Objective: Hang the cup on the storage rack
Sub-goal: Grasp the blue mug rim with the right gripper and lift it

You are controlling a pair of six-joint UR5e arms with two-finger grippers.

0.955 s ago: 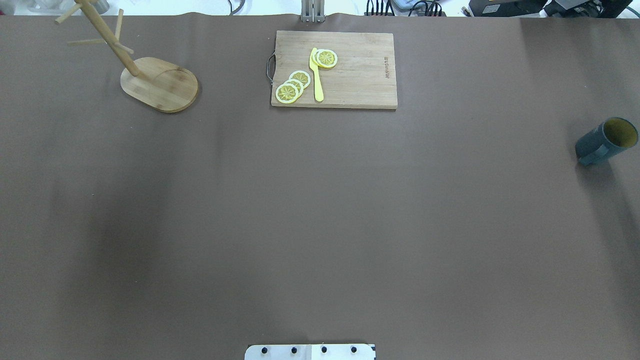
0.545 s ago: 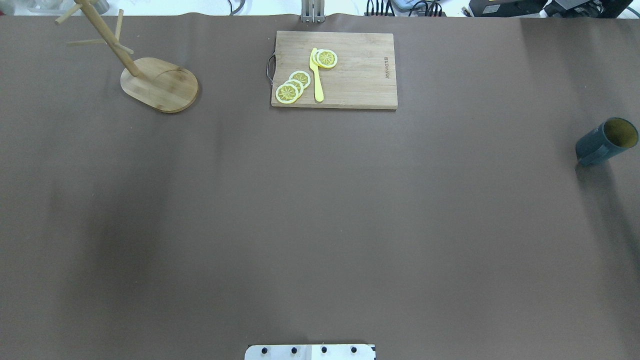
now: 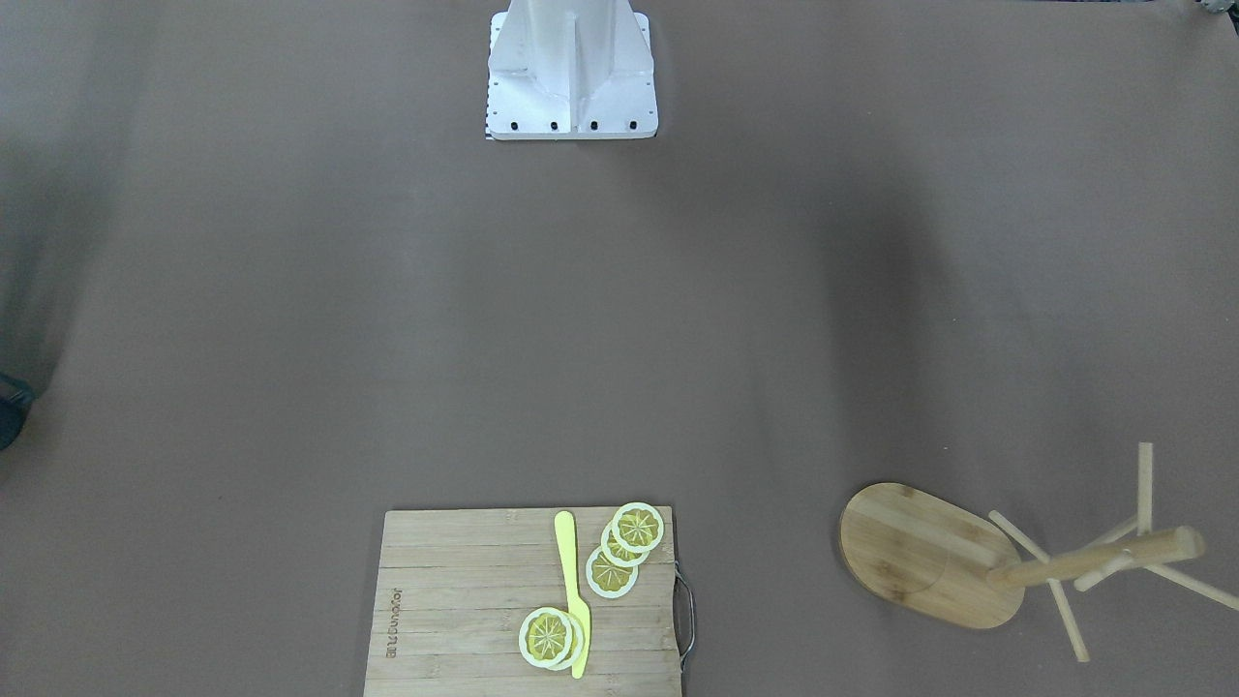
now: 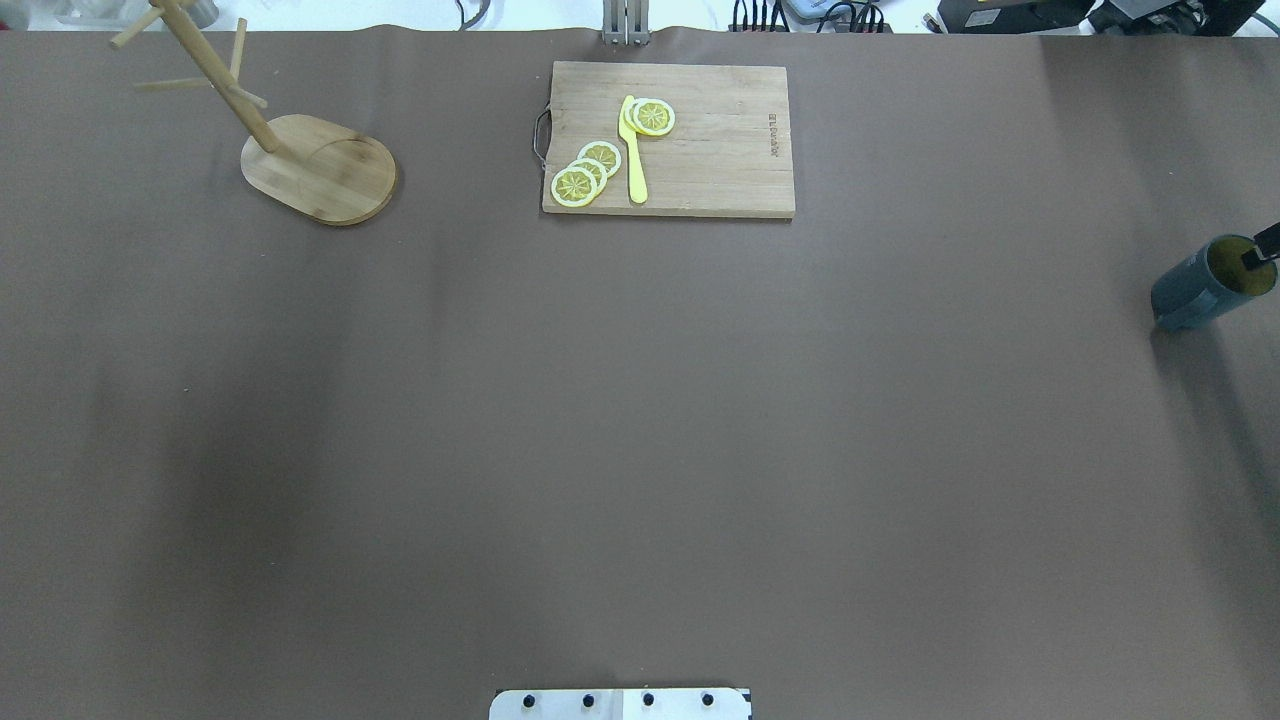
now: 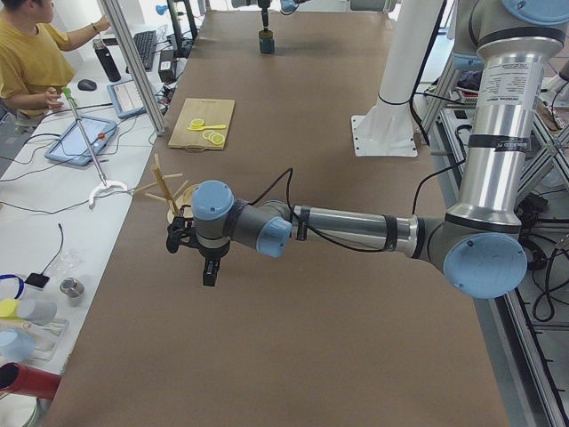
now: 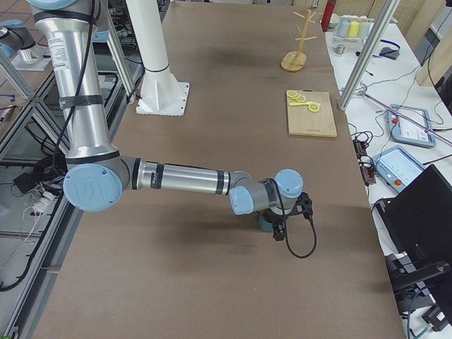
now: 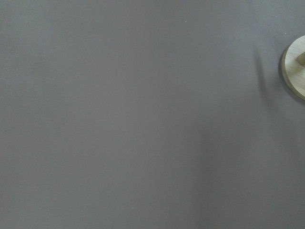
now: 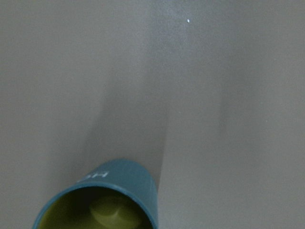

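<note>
The cup point(image 4: 1205, 285) stands upright on the counter point(image 4: 640, 450) near its right edge, its yellow-olive inside showing. It is well apart from the rack point(image 4: 318, 165), which stands at the far left corner. The right pincer point(image 6: 280, 230) hangs just above the cup's mouth. 1 dark fingertip point(image 4: 1265, 243) shows over the rim, and the pincer is fully open. The left pincer point(image 5: 208, 269) hovers above the counter near the rack, and it is fully open too. A cutting board point(image 4: 720, 150) carries lemon slices point(image 4: 590, 170) and 1 yellow knife point(image 4: 633, 150).

Bright even light, soft shadows, near cup point(image 8: 102, 198) perhaps defocused
</note>
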